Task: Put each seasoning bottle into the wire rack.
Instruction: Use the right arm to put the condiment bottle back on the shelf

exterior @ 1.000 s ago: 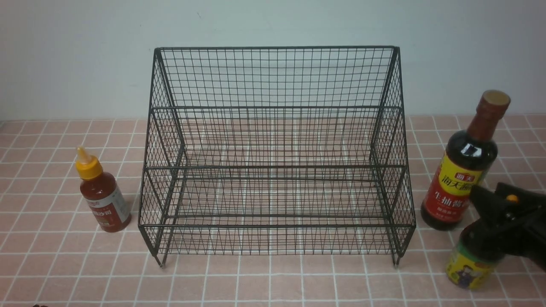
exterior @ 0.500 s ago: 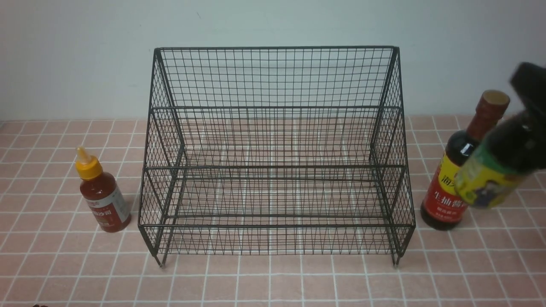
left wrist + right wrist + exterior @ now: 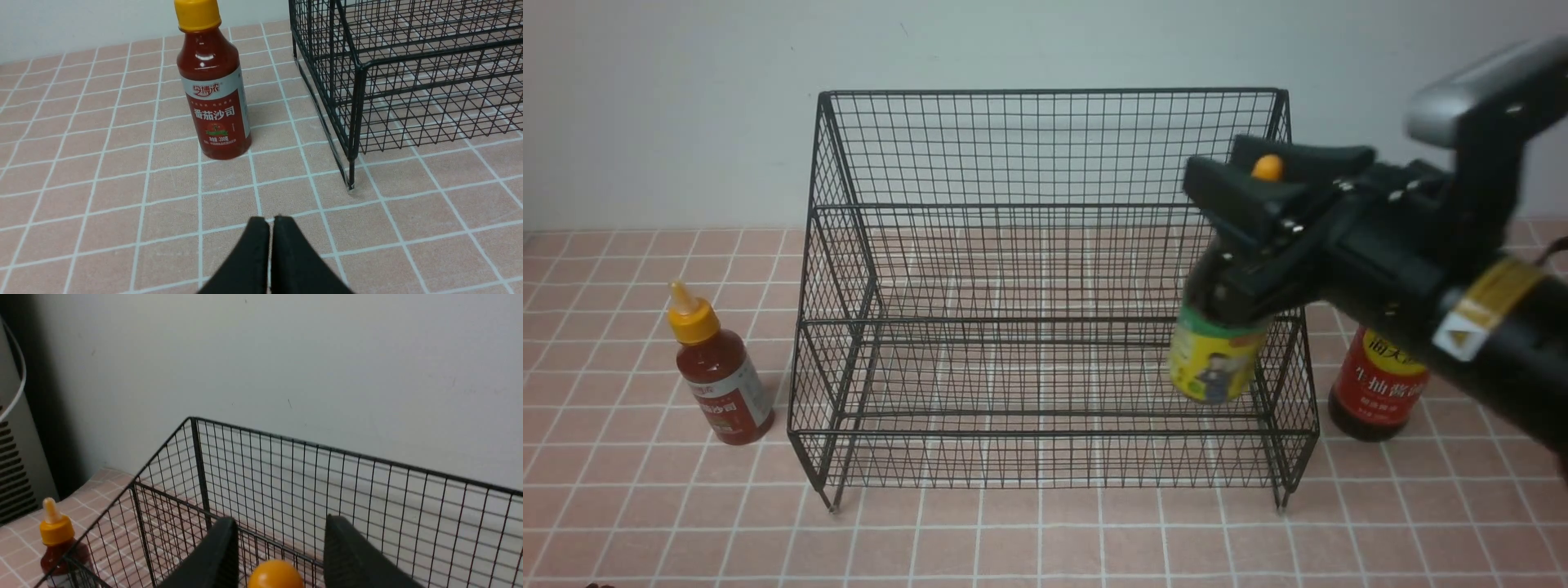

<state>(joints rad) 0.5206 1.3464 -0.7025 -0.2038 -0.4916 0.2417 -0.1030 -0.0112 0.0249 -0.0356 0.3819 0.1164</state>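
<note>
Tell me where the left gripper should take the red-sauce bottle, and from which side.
I'd grip the red-sauce bottle on its narrow shoulder just below the yellow cap, coming in level from the robot's side. It stands upright and round, with that side free; the wire rack stands close on its right. The left gripper, shut now, must open first.

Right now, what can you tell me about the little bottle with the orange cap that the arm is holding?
The small dark bottle has a rounded orange cap, a dark glossy body that could be glass or plastic, and a green-edged yellow label with a cartoon figure. The right gripper clamps it around the neck, just under the cap; nothing else visibly touches it. It hangs nearly upright in the air at the right end of the wire rack, apparently not yet set on a shelf.
</note>
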